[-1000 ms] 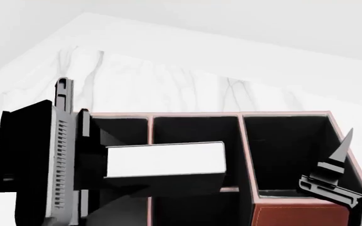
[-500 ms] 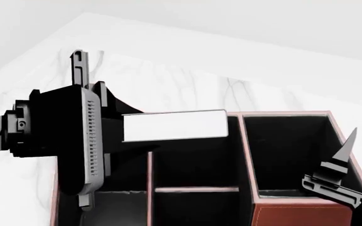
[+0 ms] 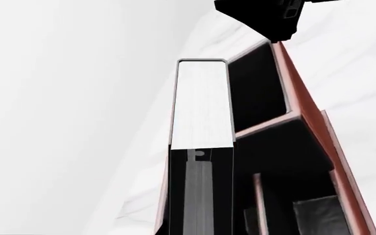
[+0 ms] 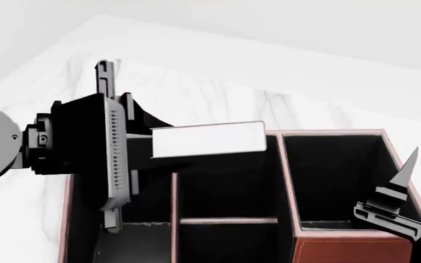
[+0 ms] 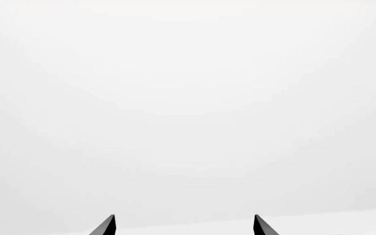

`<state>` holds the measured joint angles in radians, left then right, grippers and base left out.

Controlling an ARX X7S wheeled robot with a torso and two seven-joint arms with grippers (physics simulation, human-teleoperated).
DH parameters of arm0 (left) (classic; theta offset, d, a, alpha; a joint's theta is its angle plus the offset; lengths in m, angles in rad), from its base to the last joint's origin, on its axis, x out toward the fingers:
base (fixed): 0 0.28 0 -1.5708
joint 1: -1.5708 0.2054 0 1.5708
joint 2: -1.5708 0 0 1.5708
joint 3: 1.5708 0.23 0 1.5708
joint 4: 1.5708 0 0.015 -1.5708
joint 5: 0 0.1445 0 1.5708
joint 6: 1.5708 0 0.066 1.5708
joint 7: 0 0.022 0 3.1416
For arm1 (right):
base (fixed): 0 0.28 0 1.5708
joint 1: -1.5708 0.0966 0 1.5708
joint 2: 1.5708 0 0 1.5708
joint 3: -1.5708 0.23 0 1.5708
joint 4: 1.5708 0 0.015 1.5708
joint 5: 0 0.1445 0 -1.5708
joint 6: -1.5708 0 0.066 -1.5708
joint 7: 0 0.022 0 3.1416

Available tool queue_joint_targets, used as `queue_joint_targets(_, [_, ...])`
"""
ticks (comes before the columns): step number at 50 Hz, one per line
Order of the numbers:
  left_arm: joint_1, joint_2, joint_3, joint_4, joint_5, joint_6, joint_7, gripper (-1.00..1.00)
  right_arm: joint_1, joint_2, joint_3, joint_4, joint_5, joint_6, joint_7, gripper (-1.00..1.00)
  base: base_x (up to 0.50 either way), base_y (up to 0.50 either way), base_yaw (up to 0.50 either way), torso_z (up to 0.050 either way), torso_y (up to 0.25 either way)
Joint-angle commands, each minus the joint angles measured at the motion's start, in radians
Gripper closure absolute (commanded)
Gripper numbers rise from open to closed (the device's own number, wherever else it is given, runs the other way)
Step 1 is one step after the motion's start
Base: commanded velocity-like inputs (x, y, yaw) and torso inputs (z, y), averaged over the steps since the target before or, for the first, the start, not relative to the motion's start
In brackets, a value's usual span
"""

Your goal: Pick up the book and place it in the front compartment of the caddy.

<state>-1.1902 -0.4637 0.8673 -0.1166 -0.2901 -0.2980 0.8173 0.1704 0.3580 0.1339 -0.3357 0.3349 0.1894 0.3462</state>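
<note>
My left gripper is shut on the book. It holds the book flat, white page edges facing me, just above the far rim of the caddy. The book's free end reaches over the middle column, above the black-lined far compartment and far from the low pinkish cross divider. In the left wrist view the book sticks out past a grey finger, beside the caddy's reddish-brown wall. My right gripper is open and empty at the caddy's right side, jaws apart.
The caddy stands on a white marble table whose far edge runs diagonally behind it. The taller end section is on the right, close to my right gripper. A full-length side section lies under my left gripper.
My left gripper has moved the book back above the caddy, toward the far rim. The right gripper has barely moved.
</note>
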Motion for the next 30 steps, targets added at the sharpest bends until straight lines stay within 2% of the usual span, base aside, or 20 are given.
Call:
queue_joint_targets(1, [-0.014,0.037,-0.019,-0.078,-0.033,0.039,0.008,1.0,0.005,0.0,-0.005,0.015,-0.003,-0.007,0.001,-1.0,0.0,0.0,0.0,0.0,0.0])
queue_joint_targets(9, [-0.018,0.067,-0.019,-0.162,-0.028,0.087,0.019,1.0,0.003,0.003,0.0,0.011,0.004,-0.006,0.004,-1.0,0.0,0.0,0.0,0.0,0.001])
queue_joint_targets(30, [-0.043,0.151,-0.027,-0.33,-0.116,0.017,0.092,1.0,0.01,0.008,0.008,0.029,0.015,-0.01,0.007,-1.0,0.0,0.0,0.0,0.0,0.001])
